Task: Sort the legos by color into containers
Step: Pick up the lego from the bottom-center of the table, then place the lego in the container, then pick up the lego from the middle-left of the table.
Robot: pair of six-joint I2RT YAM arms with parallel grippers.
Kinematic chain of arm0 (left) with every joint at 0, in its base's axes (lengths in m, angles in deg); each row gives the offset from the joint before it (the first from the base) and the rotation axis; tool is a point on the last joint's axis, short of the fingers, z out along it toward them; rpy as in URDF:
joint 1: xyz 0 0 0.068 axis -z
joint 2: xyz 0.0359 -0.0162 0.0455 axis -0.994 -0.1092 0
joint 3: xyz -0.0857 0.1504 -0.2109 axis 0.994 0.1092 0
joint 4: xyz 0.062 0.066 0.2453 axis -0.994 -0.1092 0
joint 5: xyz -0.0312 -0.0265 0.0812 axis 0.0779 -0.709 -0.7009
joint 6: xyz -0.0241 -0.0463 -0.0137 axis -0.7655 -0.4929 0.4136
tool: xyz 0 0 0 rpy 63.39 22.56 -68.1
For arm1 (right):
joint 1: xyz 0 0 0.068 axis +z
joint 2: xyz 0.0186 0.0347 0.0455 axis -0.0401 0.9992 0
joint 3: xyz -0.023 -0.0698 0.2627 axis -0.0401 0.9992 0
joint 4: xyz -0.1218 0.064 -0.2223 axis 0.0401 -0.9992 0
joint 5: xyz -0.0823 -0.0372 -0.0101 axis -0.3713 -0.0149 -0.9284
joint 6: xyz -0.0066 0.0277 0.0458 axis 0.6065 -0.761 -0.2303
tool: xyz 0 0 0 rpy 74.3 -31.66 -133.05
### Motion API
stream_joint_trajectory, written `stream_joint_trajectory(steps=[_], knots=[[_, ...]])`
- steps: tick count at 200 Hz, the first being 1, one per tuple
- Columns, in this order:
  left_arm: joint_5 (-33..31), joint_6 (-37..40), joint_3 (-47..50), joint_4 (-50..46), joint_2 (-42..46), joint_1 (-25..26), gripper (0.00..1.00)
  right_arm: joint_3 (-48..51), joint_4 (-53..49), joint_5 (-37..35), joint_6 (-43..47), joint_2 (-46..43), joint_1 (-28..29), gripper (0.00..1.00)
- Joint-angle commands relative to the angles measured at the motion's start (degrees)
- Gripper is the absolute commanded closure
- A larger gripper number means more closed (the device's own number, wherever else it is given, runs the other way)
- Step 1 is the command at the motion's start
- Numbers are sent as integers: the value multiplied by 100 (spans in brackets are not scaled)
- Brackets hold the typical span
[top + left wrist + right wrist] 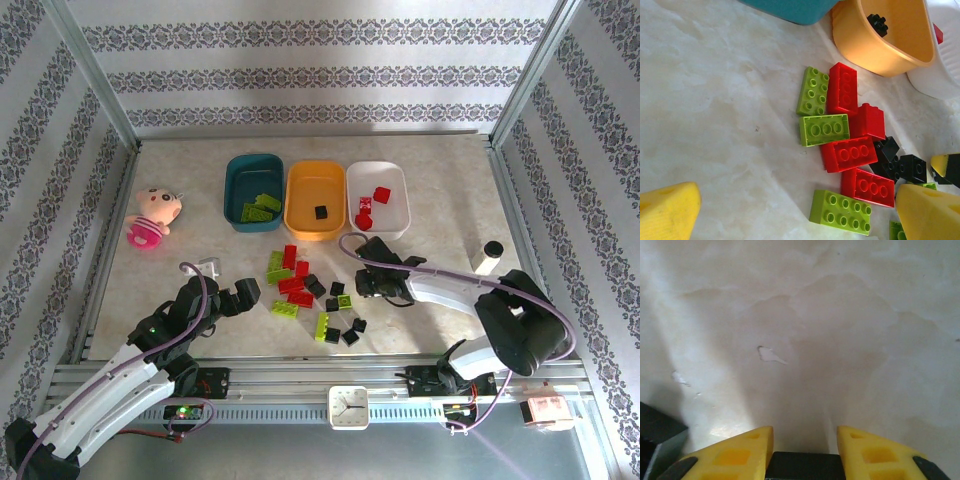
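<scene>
Three tubs stand in a row at the back: the teal tub (pixel 236 190) holds lime green legos, the orange tub (pixel 300 215) holds one black lego (pixel 320 212), and the white tub (pixel 395 205) holds red legos. Loose red, green and black legos (pixel 300 290) lie in a pile on the table. My left gripper (pixel 245 293) is open just left of the pile. A lime green brick (pixel 840 212) lies on the table to the right of its fingers (pixel 667 210). Right of the pile, my right gripper (pixel 362 283) hangs low over the table, shut on a black lego (pixel 802 466).
A pink plush doll (pixel 152 215) lies at the left. A small white cylinder (pixel 490 255) stands at the right near the wall frame. A white hook-shaped piece (pixel 205 266) sits by the left arm. Another black brick (pixel 655 432) lies left of the right gripper.
</scene>
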Motion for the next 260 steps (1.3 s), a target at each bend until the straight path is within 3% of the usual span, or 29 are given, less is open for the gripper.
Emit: stream_joint_trajectory(steps=[1,24,44,141,164,181,195,217,239,260], knots=[[-147,-41,48,-128,67,27,0,-257,-81,162,91,-510,149,76],[-156,-47,68,-135,77,23,0,-820,-152,301,239,-811,245,77],[-149,-90,113,-93,76,22,0,-1492,-101,264,448,-551,246,77],[84,-200,159,-435,232,24,0,-5072,-142,127,970,3182,-265,75],[176,-134,158,-471,242,23,0,-5563,-437,50,812,3666,-345,65],[246,-51,158,-441,230,22,0,-5684,-473,138,706,3820,-380,49],[325,37,158,-342,194,23,0,-5657,-457,188,662,3804,-390,43],[676,259,66,-5,-175,22,1,-5386,-344,204,653,3504,-392,40],[1043,503,-289,241,-1158,115,7,-4850,-151,204,653,3023,-389,39],[682,551,-684,510,-2091,915,11,-4177,42,198,582,2500,-398,39]])
